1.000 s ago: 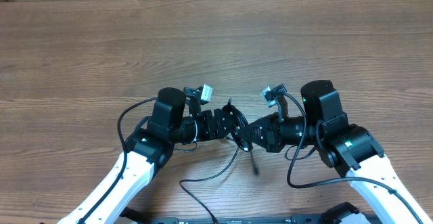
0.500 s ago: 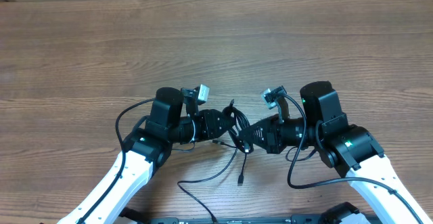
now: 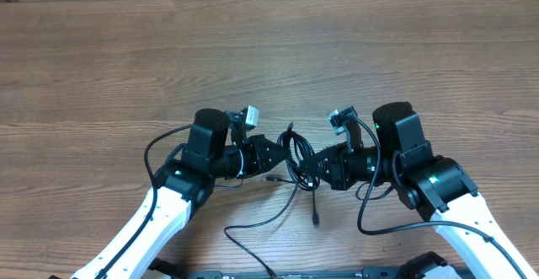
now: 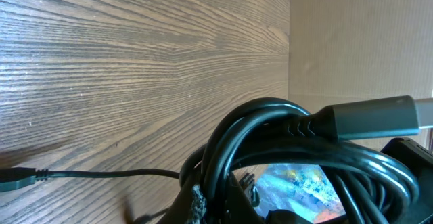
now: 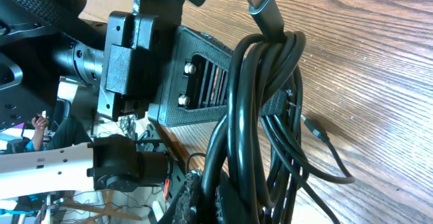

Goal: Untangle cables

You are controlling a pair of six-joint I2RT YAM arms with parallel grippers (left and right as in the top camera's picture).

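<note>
Cables (image 3: pixel 294 144): black coiled bundle, caught between the two pincers, loose plug-tipped tails trailing nearer the robot.
Left pincer (image 3: pixel 283 154): closed tight on the bundle's left side.
Right pincer (image 3: pixel 308 168): closed on its right side.
Table (image 3: pixel 253 51): wood-grain, beneath.

Nothing can be read in any of the three views: no text, label, brand, number or sign. The one candidate is a bright patch (image 4: pixel 304 183) behind the cables (image 4: pixel 270 112) in the left wrist view (multicoloured, too blurred to make out).
</note>
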